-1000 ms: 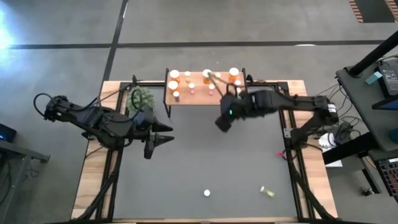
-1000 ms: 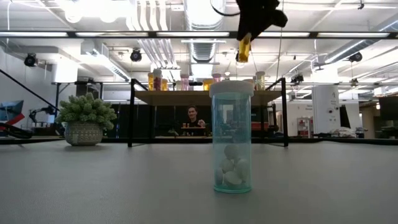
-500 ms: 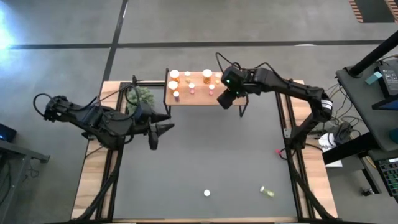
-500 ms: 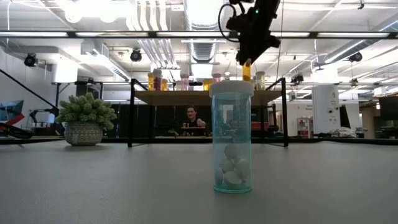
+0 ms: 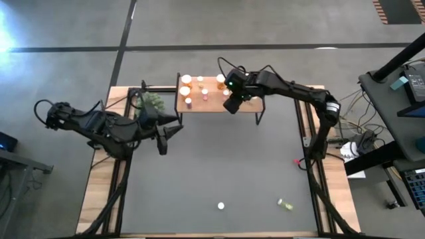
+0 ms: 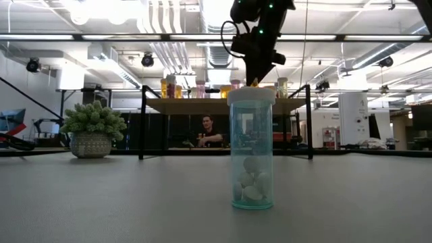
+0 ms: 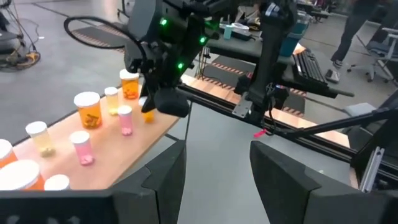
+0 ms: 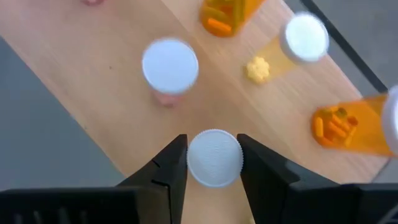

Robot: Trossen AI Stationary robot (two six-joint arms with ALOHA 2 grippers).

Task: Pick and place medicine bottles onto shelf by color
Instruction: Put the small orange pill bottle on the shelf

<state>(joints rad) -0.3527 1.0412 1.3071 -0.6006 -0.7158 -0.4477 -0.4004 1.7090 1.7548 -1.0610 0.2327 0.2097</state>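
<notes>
Shelf (image 8: 112, 93) top light wood, smooth matt. Bottle caps (image 8: 214, 157) white ribbed plastic, bodies see-through plastic. Mat (image 5: 219, 166) dark grey, matt. Gripper fingers (image 7: 163, 177) dull black plastic.

Two dark jointed arms, looping black cables, small green lights, apparently matte black wedge-shaped fingers (image 7: 281, 180).

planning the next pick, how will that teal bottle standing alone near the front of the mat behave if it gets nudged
The teal bottle stands tall and narrow on a small base, so a push near its white cap would probably tip it. Being round, it would likely roll afterwards. Only a few pills sit at the bottom, so it is probably light.
</notes>
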